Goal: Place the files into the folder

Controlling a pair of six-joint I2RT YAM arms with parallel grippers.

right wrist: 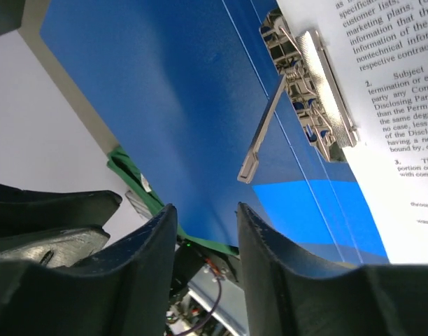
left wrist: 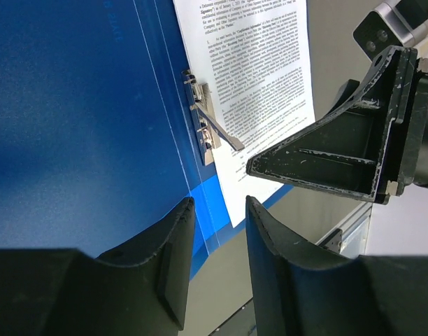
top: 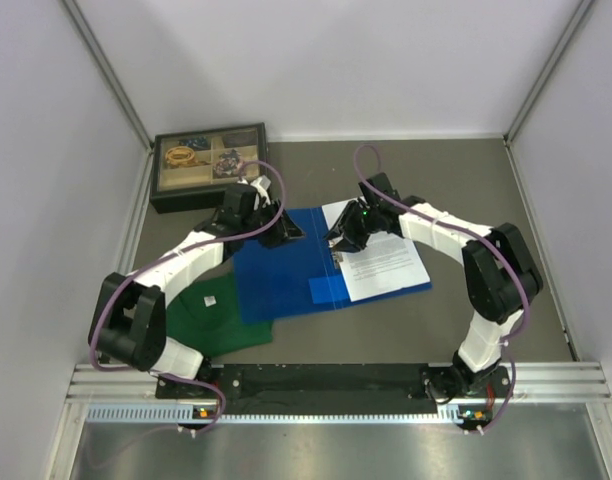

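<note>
Blue folder (top: 276, 275) lying open at mid-counter (top: 456, 180), files (top: 386, 262) resting on its right half, their left edge meeting metal clip (right wrist: 315, 84), clip lever sticking out. Green shirt (top: 211, 322) lying partly under folder's near-left corner. Compartmented black box (top: 208, 165) sitting at far left, just beyond left arm. Left claw (top: 281, 232) hovering over left cover, right claw (top: 344, 243) over spine; both released, fingers parted, grasping nothing. Right arm covering files' far corner. Box contents too small to identify.
</note>
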